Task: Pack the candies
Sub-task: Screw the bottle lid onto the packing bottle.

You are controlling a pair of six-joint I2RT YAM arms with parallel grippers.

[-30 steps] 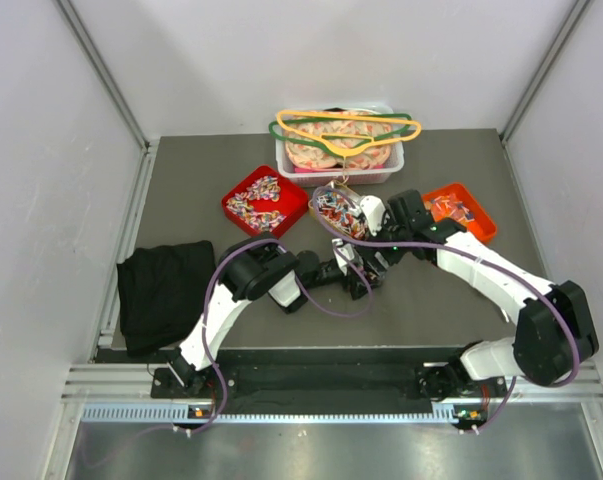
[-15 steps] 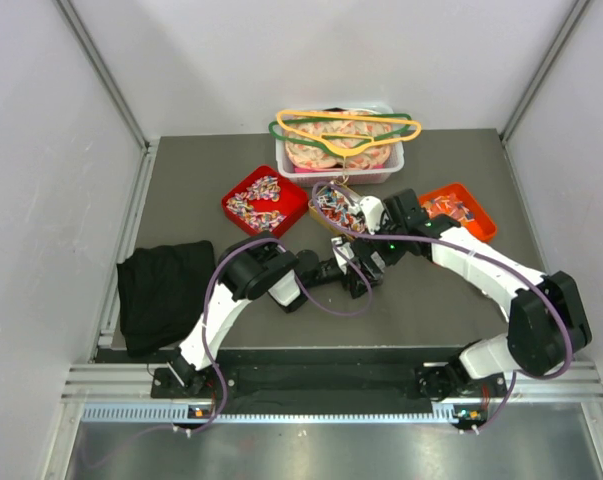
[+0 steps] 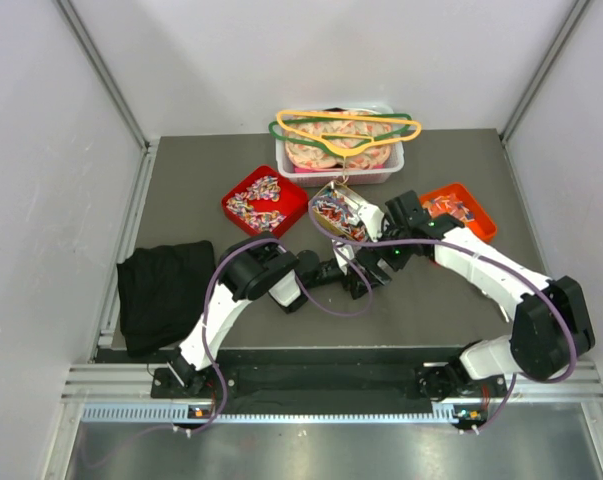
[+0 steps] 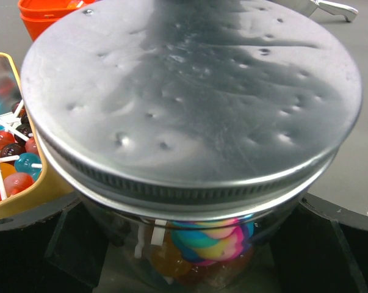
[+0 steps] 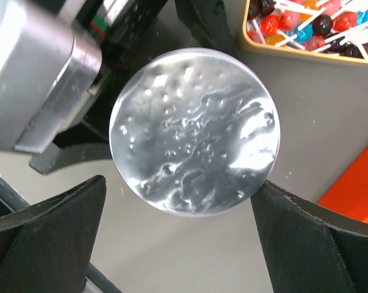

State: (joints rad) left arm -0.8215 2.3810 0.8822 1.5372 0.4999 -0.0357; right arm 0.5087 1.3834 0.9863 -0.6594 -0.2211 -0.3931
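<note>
Since the earlier frame, the right gripper (image 5: 180, 201) has been drawn nearer over the centre of the table, and its jaws have been widened. They are now seen well apart, one either side of the dented round metal lid (image 5: 194, 130), with a gap at each finger; the lid is judged to have been released so that it stays seated.

The clear glass jar (image 4: 171, 247) is stood between the jaws of the left gripper (image 4: 190, 244), which are spread fully. Firm contact with the glass cannot be confirmed, though the placing suggests the jar is being steadied.

Some of the candies are seen through the glass. More candies (image 3: 258, 200) are heaped in the red square tray (image 3: 296, 203) to the far left and in the orange tray (image 3: 481, 225) to the right. Lollipops are held in the yellow-rimmed tray (image 5: 306, 55), just beyond the jar.

The dark grey table (image 3: 181, 190) is enclosed by plain white walls. A black cloth (image 3: 161, 290) is laid at its left edge, and a white plastic bin (image 3: 381, 170) topped with coloured hangers (image 3: 346, 125) is set at the far side.
</note>
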